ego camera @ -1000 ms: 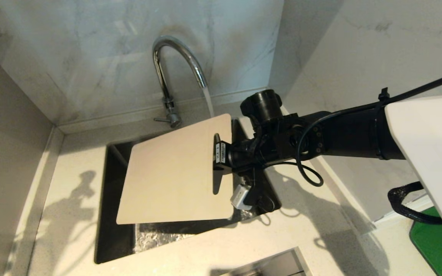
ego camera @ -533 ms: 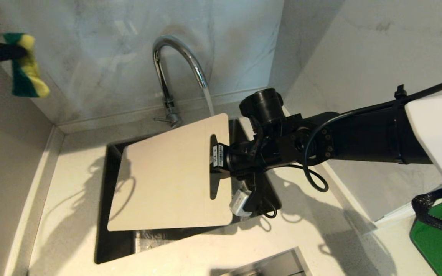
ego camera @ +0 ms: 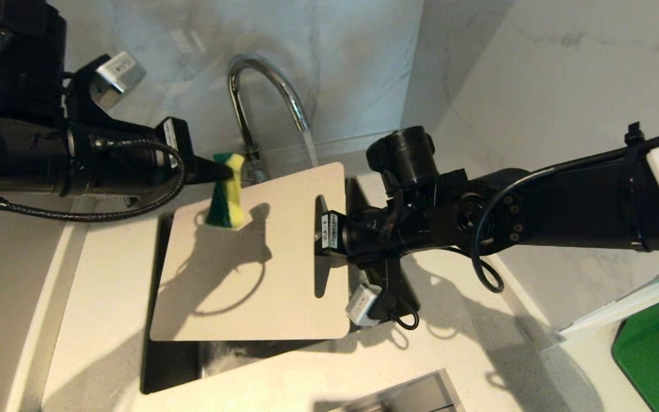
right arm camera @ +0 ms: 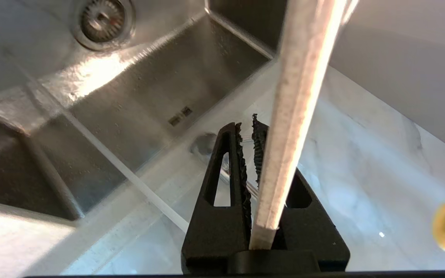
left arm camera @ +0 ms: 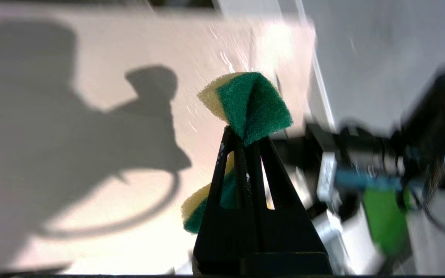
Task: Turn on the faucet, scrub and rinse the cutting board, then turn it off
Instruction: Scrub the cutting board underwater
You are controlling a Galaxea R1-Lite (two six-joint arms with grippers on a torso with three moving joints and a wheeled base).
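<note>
The chrome faucet (ego camera: 261,91) stands behind the sink, and water (ego camera: 310,150) runs from its spout past the far edge of the cutting board (ego camera: 255,269). The cream board hangs tilted over the sink. My right gripper (ego camera: 324,234) is shut on its slotted short end; the right wrist view shows the board's edge (right arm camera: 303,96) clamped in the right gripper (right arm camera: 247,125). My left gripper (ego camera: 221,170) is shut on a green and yellow sponge (ego camera: 225,194), whose lower end is still above the board's far-left part. The left wrist view shows the sponge (left arm camera: 251,102) pinched in the left gripper (left arm camera: 242,133) above the board (left arm camera: 91,162).
The dark sink (ego camera: 172,360) lies under the board, with its drain (right arm camera: 102,19) in the right wrist view. Marble walls close in behind and on the right. A bright green board (ego camera: 650,360) lies at the lower right. A steel edge (ego camera: 404,395) shows at the front.
My left arm has swung in from the upper left, bringing the sponge down toward the board's far-left part. The board has shifted slightly leftward in the right gripper. Water keeps running.
</note>
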